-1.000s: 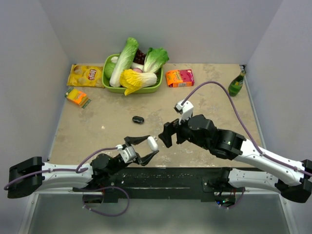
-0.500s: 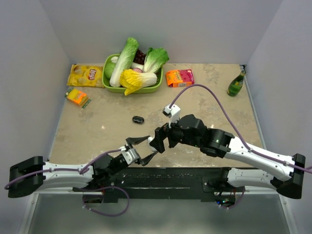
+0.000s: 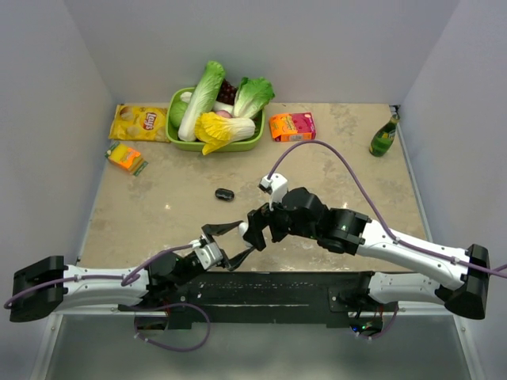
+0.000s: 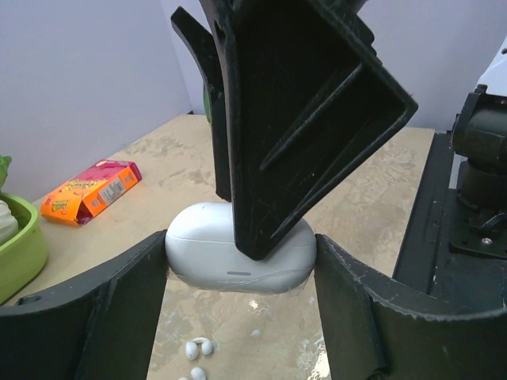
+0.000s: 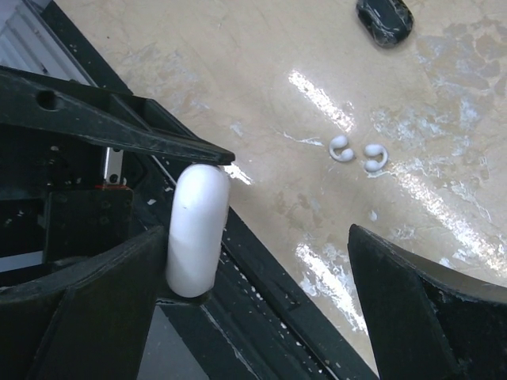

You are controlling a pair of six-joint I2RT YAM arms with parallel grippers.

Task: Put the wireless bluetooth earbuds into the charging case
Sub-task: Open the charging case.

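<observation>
My left gripper [image 3: 240,242] is shut on the charging case [image 4: 238,261], a glossy white pebble held by its two ends well above the table. My right gripper [image 3: 255,229] is open and straddles the case from above. One of its fingers [image 4: 293,119] lies across the front of the case. In the right wrist view the case [image 5: 196,229] stands on end against the left finger [image 5: 103,309], and the other finger [image 5: 428,309] is far off. The two earbuds [image 5: 355,152] lie loose on the table, also seen below the case [image 4: 195,348]. The right gripper partly hides the case in the top view.
A small black oval object [image 3: 224,194] lies on the table beyond the grippers. At the back stand a green basket [image 3: 176,136] of vegetables, a chips bag [image 3: 139,123], an orange box [image 3: 291,126], a small orange packet [image 3: 125,157] and a green bottle [image 3: 384,136].
My right arm has swung left and down to the left gripper, so its open jaws now sit over the case. The left gripper has kept hold of the case and barely moved.
</observation>
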